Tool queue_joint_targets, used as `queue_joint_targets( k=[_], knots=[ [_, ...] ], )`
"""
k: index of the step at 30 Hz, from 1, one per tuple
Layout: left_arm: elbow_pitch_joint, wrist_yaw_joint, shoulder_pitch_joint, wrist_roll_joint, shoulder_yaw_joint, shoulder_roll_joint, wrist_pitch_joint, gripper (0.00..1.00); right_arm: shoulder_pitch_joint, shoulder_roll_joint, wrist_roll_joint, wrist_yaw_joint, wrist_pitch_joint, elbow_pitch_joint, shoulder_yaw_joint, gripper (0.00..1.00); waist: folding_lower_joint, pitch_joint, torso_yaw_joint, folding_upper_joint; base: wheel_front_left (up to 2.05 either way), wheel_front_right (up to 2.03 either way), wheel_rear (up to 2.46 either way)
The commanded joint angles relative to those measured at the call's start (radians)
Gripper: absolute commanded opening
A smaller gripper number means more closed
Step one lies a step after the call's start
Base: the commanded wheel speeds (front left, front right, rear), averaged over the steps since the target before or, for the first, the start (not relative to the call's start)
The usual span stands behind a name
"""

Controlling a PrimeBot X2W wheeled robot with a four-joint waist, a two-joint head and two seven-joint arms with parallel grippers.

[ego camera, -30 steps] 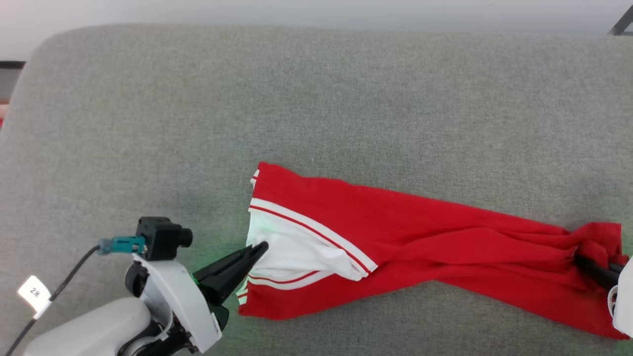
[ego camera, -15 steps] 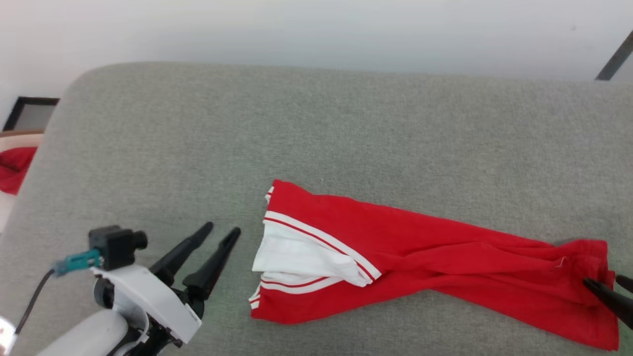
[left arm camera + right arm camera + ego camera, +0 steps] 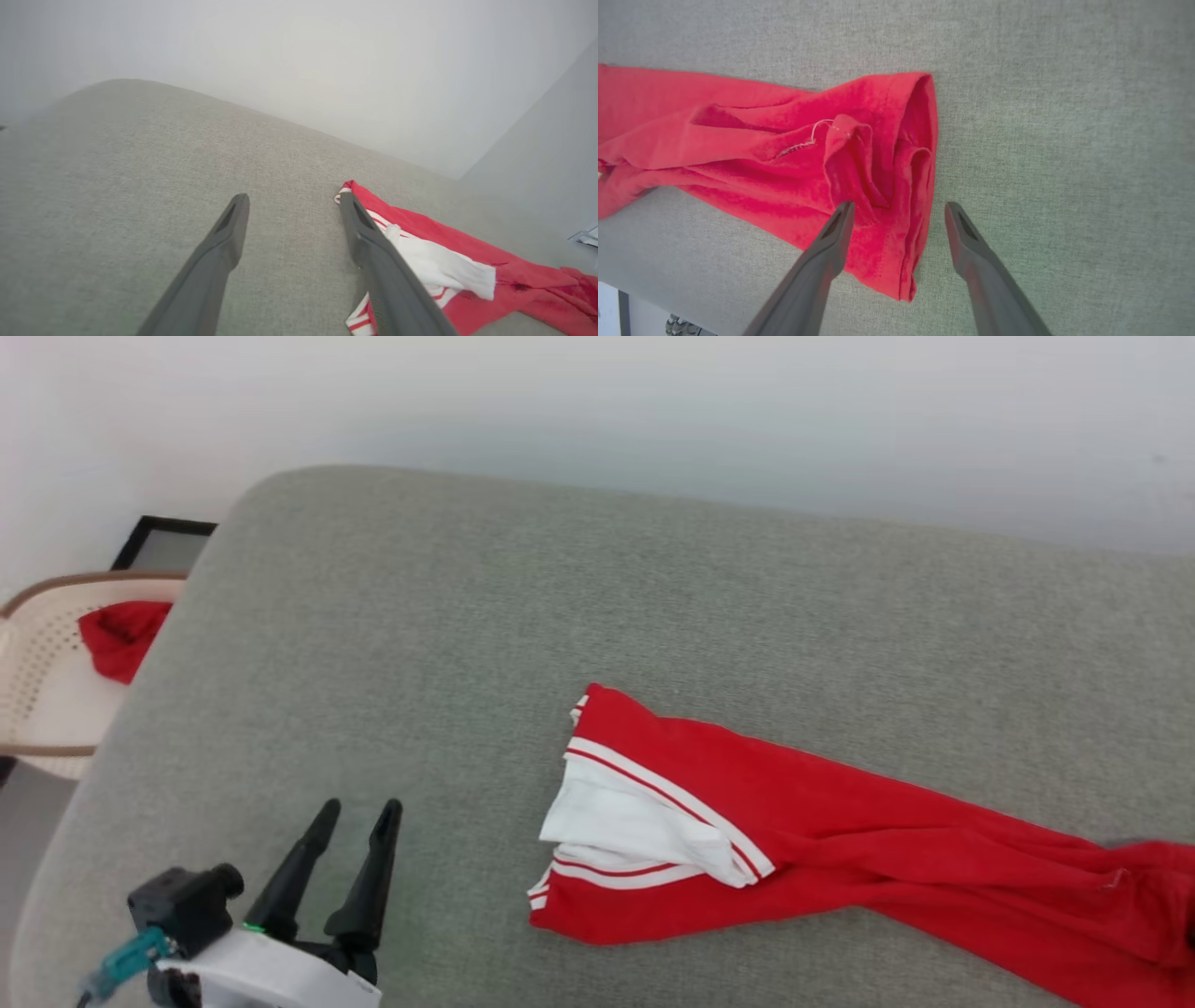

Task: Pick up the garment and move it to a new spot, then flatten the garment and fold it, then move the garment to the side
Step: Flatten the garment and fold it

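While the garment (image 3: 840, 840) lies stretched in a long, wrinkled band on the grey cushion (image 3: 448, 616), neither pincer has hold of it. Its end with the white sleeve and the white-and-red stripes is the end nearest to the left pincer (image 3: 360, 805). In the head view this end lies off to the right side of that pincer, with a strip of bare cushion between them. The left pincer is wide open, its two dark fingers well apart, and nothing is between them except the grey fabric below. The other end of the garment, plain red and bunched in deep folds, lies directly under the right pincer (image 3: 899, 204). This pincer is also spread wide and grips nothing. In the right wrist view one finger (image 3: 822, 266) stands over the red cloth and the other over the bare cushion, so the hem edge runs between them. I cannot tell if the fingertips touch the cloth. Far from the left pincer, beyond the cushion's rounded left edge, stands a cream woven basket (image 3: 37, 691) with a small red cloth (image 3: 121, 637) inside. Behind it a black strip lines the foot of the pale wall (image 3: 653, 411), which runs along the far side of the cushion.
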Motion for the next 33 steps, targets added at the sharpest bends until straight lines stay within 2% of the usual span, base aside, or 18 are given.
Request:
queue_joint_targets(
  k=[1,2,4,8,14,21,27,28,29,32,33],
  knots=[
    [0.004,0.008,0.019,0.051,0.023,-0.013,0.000,1.00,0.009,0.010,0.003,0.000,0.010,0.007,-0.012,1.00,0.0000,-0.005,0.021,0.0000,0.00,0.00,0.00],
    [0.005,0.007,0.037,0.115,0.064,-0.046,0.000,1.00,0.004,0.016,-0.003,0.000,0.022,0.016,-0.026,1.00,0.0000,-0.003,0.029,0.0000,0.00,0.00,0.00],
    [0.006,0.008,0.043,0.152,0.084,-0.058,0.000,1.00,0.001,0.019,-0.006,0.000,0.028,0.022,-0.034,1.00,0.0000,-0.001,0.032,0.0000,0.00,0.00,0.00],
    [0.003,0.006,0.060,0.293,0.154,-0.107,0.000,1.00,-0.029,0.039,-0.037,0.000,0.049,0.049,-0.047,1.00,0.0000,0.009,0.039,0.0000,0.00,0.00,0.00],
    [0.003,-0.029,0.060,0.440,0.212,-0.174,0.000,1.00,-0.075,0.062,-0.090,0.000,0.074,0.095,-0.062,1.00,0.0000,0.027,0.047,0.0000,0.00,0.00,0.00],
    [0.029,-0.066,0.037,0.520,0.256,-0.243,0.000,1.00,-0.123,0.112,-0.162,0.000,0.071,0.164,-0.072,1.00,0.0000,0.049,0.058,0.0000,0.00,0.00,0.00],
    [0.058,-0.080,0.019,0.563,0.265,-0.274,0.000,1.00,-0.124,0.170,-0.206,0.000,0.060,0.229,-0.038,1.00,0.0000,0.057,0.074,0.0000,0.00,0.00,0.00],
    [0.061,-0.082,0.018,0.567,0.268,-0.278,0.000,1.00,-0.123,0.177,-0.209,0.000,0.053,0.235,-0.031,0.91,0.0000,0.058,0.076,0.0000,0.00,0.00,0.00],
    [0.064,-0.084,0.018,0.571,0.270,-0.282,0.000,1.00,-0.122,0.184,-0.212,0.000,0.049,0.240,-0.026,0.61,0.0000,0.058,0.077,0.0000,0.00,0.00,0.00],
    [0.069,-0.087,0.021,0.578,0.276,-0.289,0.000,1.00,-0.113,0.196,-0.211,0.001,0.042,0.248,-0.011,0.00,0.0000,0.057,0.080,0.0000,0.00,0.00,0.00],
    [0.070,-0.088,0.024,0.580,0.278,-0.291,0.000,1.00,-0.111,0.197,-0.210,0.001,0.041,0.249,-0.007,0.00,0.0000,0.057,0.080,0.0000,0.00,0.00,0.00]
  ],
)
